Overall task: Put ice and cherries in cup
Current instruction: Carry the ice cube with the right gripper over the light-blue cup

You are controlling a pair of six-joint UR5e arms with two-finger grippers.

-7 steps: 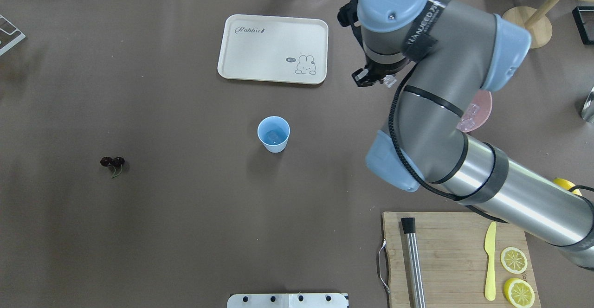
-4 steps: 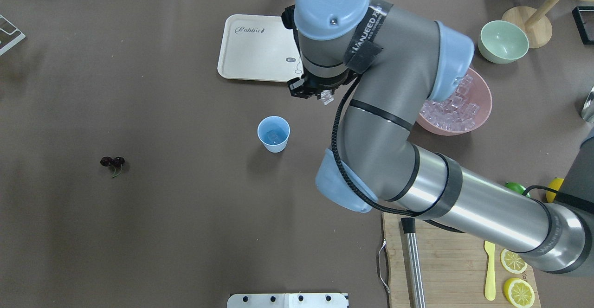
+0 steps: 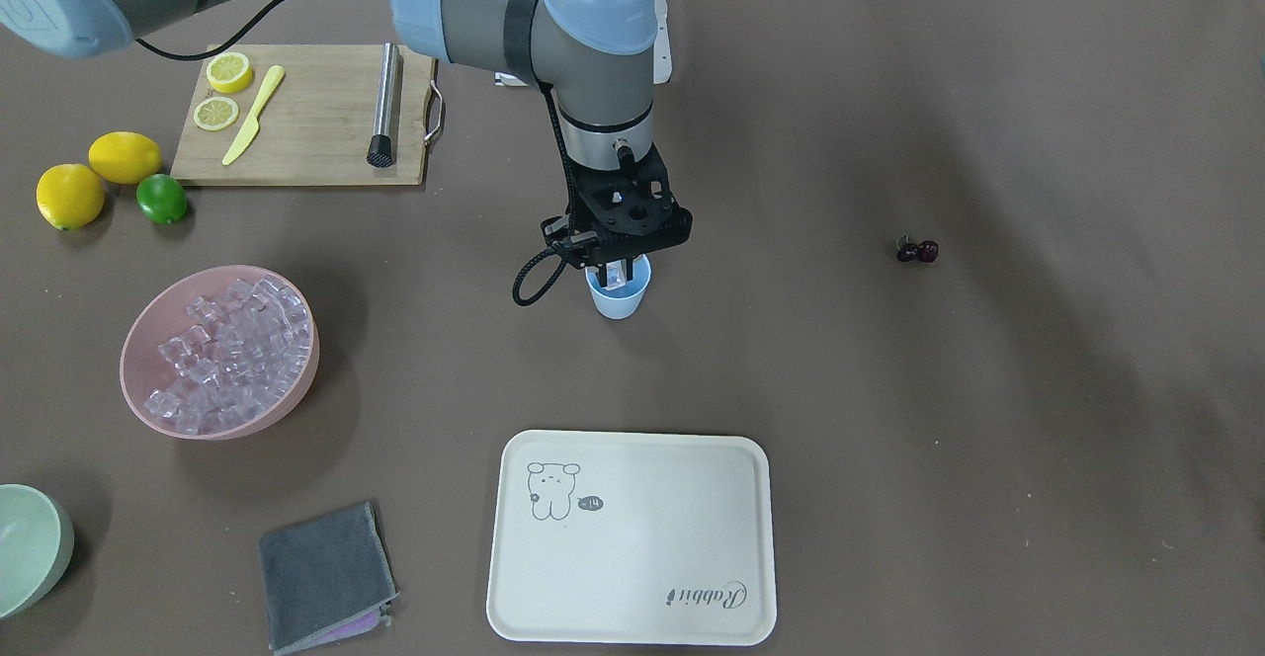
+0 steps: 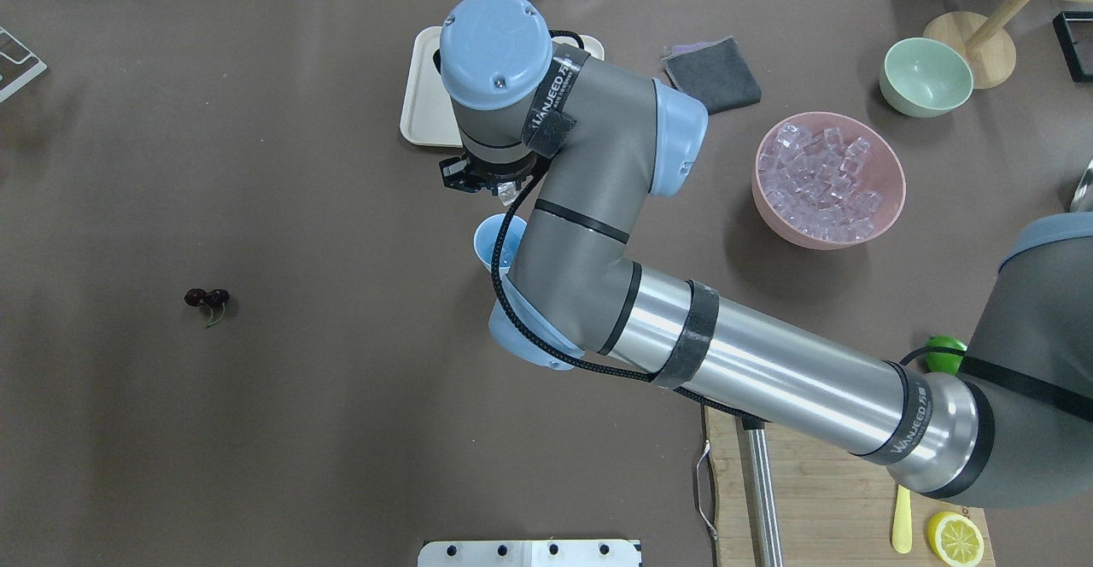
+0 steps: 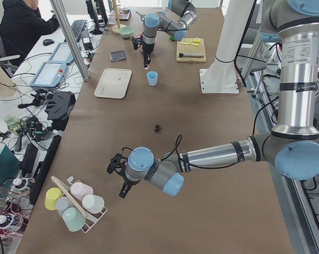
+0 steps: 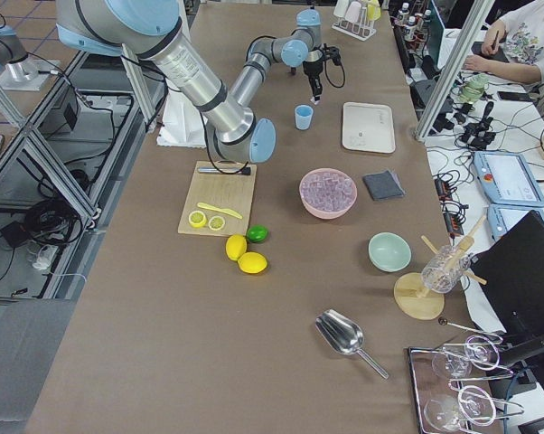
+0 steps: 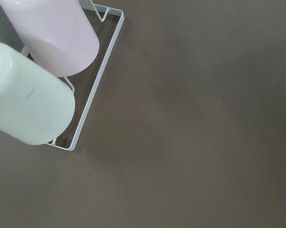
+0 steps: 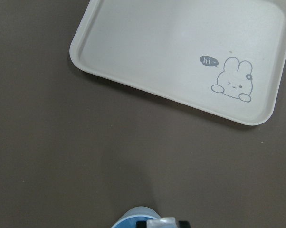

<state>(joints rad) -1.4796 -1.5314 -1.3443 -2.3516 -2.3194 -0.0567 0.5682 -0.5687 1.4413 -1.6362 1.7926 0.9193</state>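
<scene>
I've got the right gripper [image 3: 615, 266] hanging just over the mouth of the cup [image 3: 621, 302], its jaws closed on one clear ice cube [image 3: 620, 279]. In the right wrist view the cube sits at the bottom edge, directly above the blue rim. I judge this to be the drop step of an ice run. The next move calls for opening the jaws while centred over the cup, low enough that the cube can't bounce off the rim, then lifting straight up so the fingers don't tip the light tumbler. More ice [image 3: 232, 350] waits in the pink bowl [image 3: 301, 379], well apart from the cup on the robot's right side. The cherries [image 3: 917, 251] lie on the table well apart from the cup on the robot's left side, not yet picked. The left gripper [image 5: 123, 189] is far from the cup, and I cannot tell whether its jaws are open. The tray [image 8: 157, 42] beyond the cup reads "Rabbit", with a "hi~" bubble beside a rabbit drawing. The right arm's strap [image 4: 551, 93] reads "WANJEED".
</scene>
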